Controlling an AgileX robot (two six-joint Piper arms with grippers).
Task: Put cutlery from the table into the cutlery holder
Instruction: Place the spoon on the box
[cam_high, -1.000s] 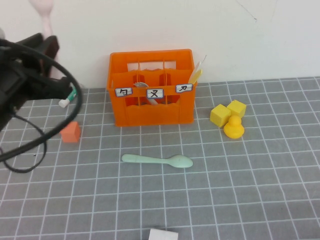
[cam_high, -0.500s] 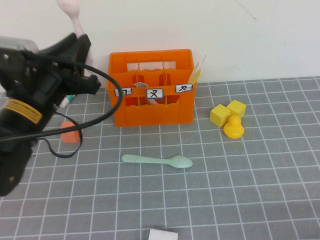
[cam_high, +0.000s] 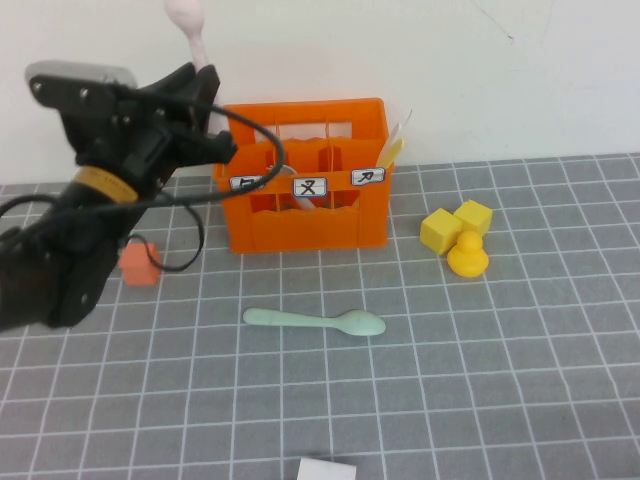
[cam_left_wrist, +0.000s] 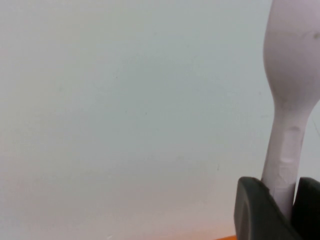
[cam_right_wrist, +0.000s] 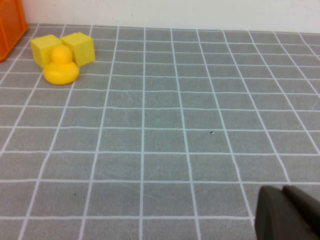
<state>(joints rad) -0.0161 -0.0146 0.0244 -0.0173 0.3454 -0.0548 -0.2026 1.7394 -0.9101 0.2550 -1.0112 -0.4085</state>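
beside the cutlery holder (cam_high: 305, 175), left gripper (cam_high: 200, 82) holds pink spoon (cam_high: 188, 22) upright.

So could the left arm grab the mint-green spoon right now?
Probably not yet: the left gripper is shut on the pale pink spoon beside the cutlery holder; the mint-green spoon lies unobstructed.

The cutlery holder (cam_high: 305, 180) bears three white labels, characters unreadable.
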